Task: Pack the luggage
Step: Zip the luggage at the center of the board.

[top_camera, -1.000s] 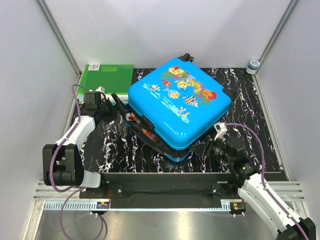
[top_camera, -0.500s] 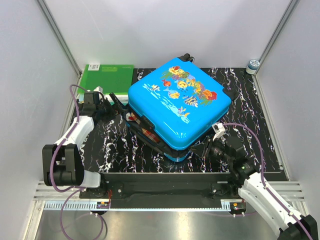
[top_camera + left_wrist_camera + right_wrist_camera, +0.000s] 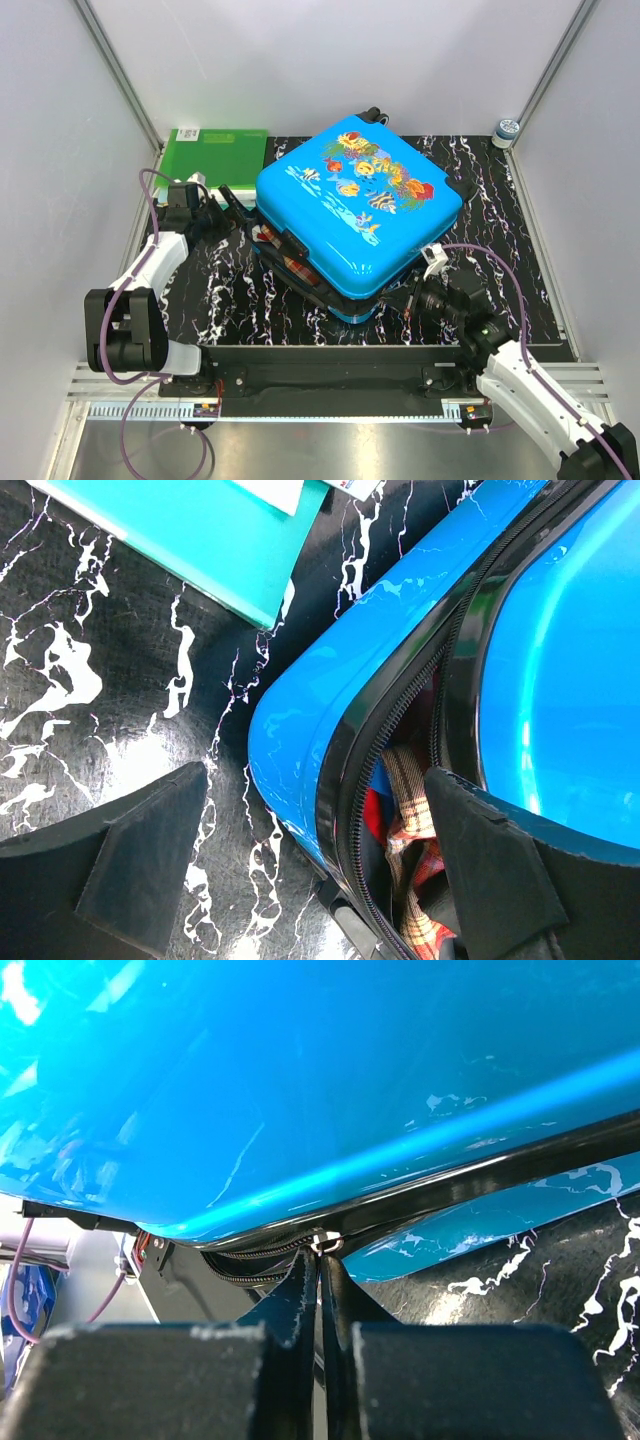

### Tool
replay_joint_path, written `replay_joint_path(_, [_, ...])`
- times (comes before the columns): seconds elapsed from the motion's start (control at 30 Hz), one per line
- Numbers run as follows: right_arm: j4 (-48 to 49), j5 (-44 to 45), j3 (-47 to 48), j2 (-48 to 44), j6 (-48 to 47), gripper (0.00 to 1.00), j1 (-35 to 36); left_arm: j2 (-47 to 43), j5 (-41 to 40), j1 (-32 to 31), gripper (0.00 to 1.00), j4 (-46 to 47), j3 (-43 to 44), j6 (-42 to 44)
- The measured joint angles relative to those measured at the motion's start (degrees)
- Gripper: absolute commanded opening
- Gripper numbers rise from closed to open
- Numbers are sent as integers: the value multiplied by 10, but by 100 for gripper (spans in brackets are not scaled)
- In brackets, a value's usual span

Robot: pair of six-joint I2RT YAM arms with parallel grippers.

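The bright-blue fish-print luggage (image 3: 355, 205) lies flat mid-table, its lid down but the zip gaping at the near-left side, where plaid clothing (image 3: 405, 810) shows in the gap. My left gripper (image 3: 232, 203) is open, and its fingers straddle the luggage's left corner (image 3: 300, 740): one finger (image 3: 140, 870) sits over the table, the other (image 3: 480, 870) by the lid. My right gripper (image 3: 408, 296) is at the luggage's near corner. It is shut on the silver zipper pull (image 3: 328, 1245), just under the lid's black rim.
Green folders (image 3: 218, 150) lie at the back left, near the luggage's left side; they also show in the left wrist view (image 3: 200, 530). A small jar (image 3: 507, 128) stands at the back right corner. Enclosure walls close in on both sides and the back.
My right gripper has barely moved, still holding the zipper pull. My left gripper has shifted slightly toward the back.
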Motion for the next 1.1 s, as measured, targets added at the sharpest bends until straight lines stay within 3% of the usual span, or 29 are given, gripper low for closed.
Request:
replay_joint_path(0.43, [-47,70,23,-5,9,0,48,0,-4,0,96,8,-19,0])
replay_joint_path(1.1, [-159,277,122,74,46,0,207,-1,-9,0,94,16,-38,0])
